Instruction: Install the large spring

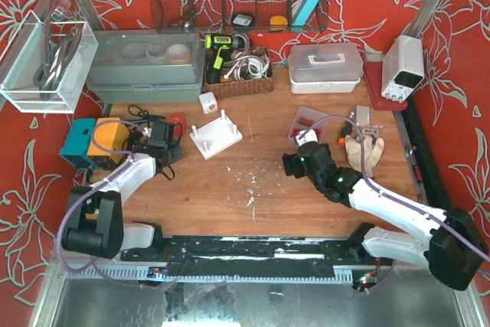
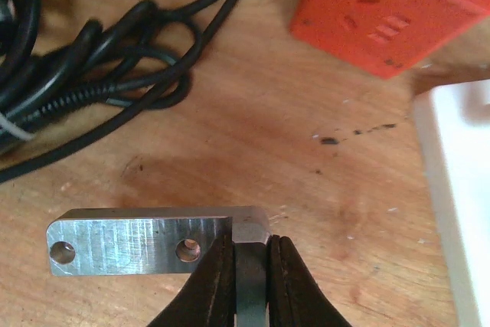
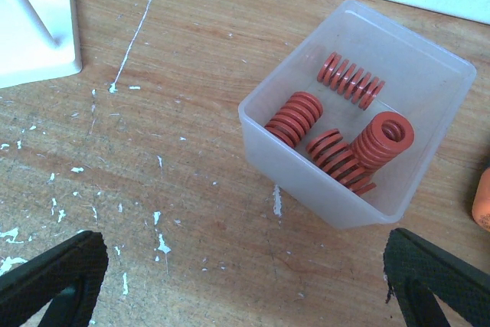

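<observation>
The wooden table (image 1: 260, 166) is scuffed and flecked with white. On it sit a white peg base (image 1: 216, 134), a clear tub (image 3: 295, 170) of red springs (image 3: 295, 118), a work glove (image 1: 364, 152), a red block (image 2: 383, 13) and tangled black cables (image 2: 99, 74). A grey lidded bin (image 1: 145, 67), a wicker basket (image 1: 243, 82) and a white lidded box (image 1: 325, 67) line the back.

Top view: set high above the near edge, faced down and toward the far side; whole table (image 1: 230, 212) covered. Left wrist view: held very close above the bracket (image 2: 145, 243), faced down. Right wrist view: held higher, over the spring tub (image 3: 356, 112). Peg base (image 1: 216, 134) shared by all three.
</observation>
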